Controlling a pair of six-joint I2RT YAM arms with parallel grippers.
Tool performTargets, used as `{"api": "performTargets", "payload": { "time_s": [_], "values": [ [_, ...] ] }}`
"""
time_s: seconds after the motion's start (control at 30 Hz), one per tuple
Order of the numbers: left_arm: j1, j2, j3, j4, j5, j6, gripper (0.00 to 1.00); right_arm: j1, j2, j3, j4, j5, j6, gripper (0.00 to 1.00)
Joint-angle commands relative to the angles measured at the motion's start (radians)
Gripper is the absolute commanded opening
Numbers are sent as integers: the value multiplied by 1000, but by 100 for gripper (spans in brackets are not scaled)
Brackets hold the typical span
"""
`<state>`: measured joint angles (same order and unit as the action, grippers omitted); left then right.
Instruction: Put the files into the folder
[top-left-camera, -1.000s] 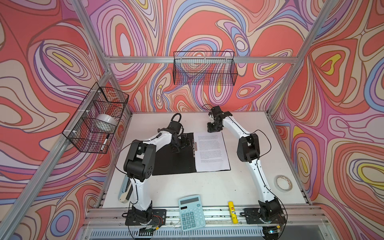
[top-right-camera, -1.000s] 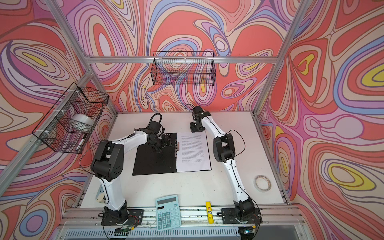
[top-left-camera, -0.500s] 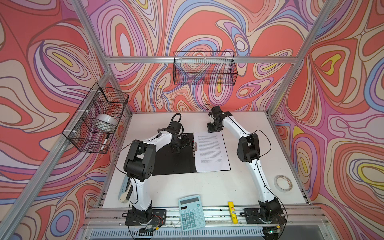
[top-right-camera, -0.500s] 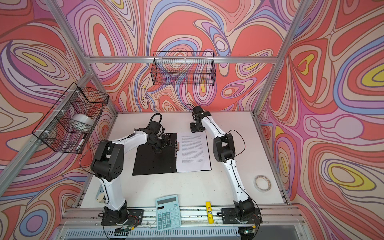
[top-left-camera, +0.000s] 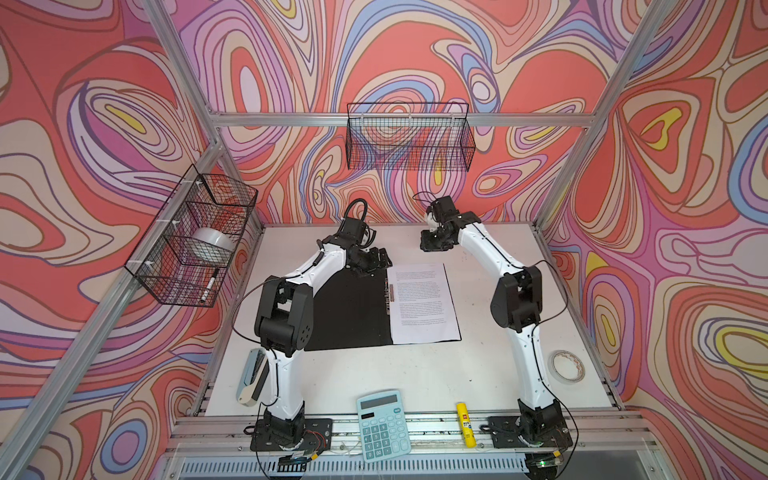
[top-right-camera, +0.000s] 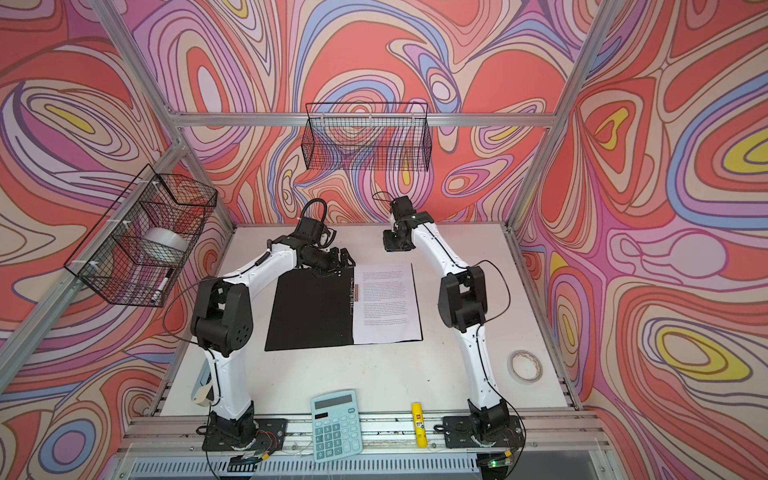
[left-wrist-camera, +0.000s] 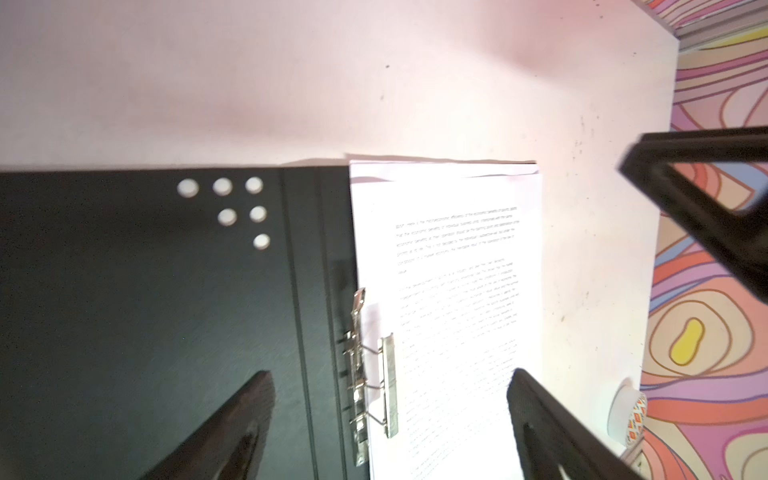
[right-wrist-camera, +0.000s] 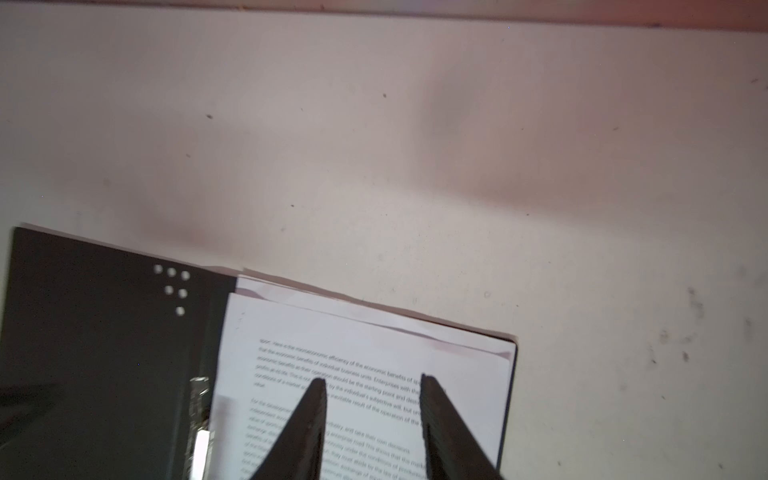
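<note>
L gripper (left-wrist-camera: 390, 374) is spread wide, nothing btwn its fingers (left-wrist-camera: 232, 424). It hangs low over the far end of the open folder (top-left-camera: 349, 311), about at the spine, w/ one finger over the black left half and the other over the files (top-left-camera: 424, 303). R gripper (right-wrist-camera: 372, 378) has its jaws partly apart, nothing pinched. In the right wrist view printed lines show btwn its fingertips (right-wrist-camera: 318, 390), and in both top views it shows at the files' far end. The folder lies flat and open mid-table (top-left-camera: 415, 374), black inside up, w/ six pale dots (left-wrist-camera: 224, 208) in the far corner of the left half near the spine. The files lie on the right half, text up, sheets slightly fanned at the far end. The metal clip bar (left-wrist-camera: 388, 386) runs along their left edge by the spine; can't tell if it presses down. At the table's near edge sit a pale blue calculator (top-left-camera: 384, 424) and a yellow glue stick (top-left-camera: 465, 424). A tape roll (top-left-camera: 565, 365) lies well right of the folder. One wire basket (top-left-camera: 409, 137) hangs on the far wall. A left-wall basket (top-left-camera: 166, 266) holds a white roll (top-left-camera: 210, 245).
</note>
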<state>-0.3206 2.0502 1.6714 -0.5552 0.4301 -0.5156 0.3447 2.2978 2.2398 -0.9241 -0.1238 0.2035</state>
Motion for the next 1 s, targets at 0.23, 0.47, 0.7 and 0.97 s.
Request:
{"api": "performTargets", "payload": {
  "time_s": [0.23, 0.47, 0.7, 0.97],
  "values": [
    [2, 152, 125, -93, 106, 18, 84, 4, -544, -644, 73, -127, 186, 38],
    [-2, 174, 141, -99, 114, 43, 84, 5, -712, -990, 217, -199, 291, 38],
    [-8, 197, 145, -94, 139, 46, 84, 4, -681, -1032, 251, -212, 301, 37],
    [-12, 236, 159, -63, 220, 35, 84, 4, -652, -1007, 264, -224, 300, 37]
  ]
}}
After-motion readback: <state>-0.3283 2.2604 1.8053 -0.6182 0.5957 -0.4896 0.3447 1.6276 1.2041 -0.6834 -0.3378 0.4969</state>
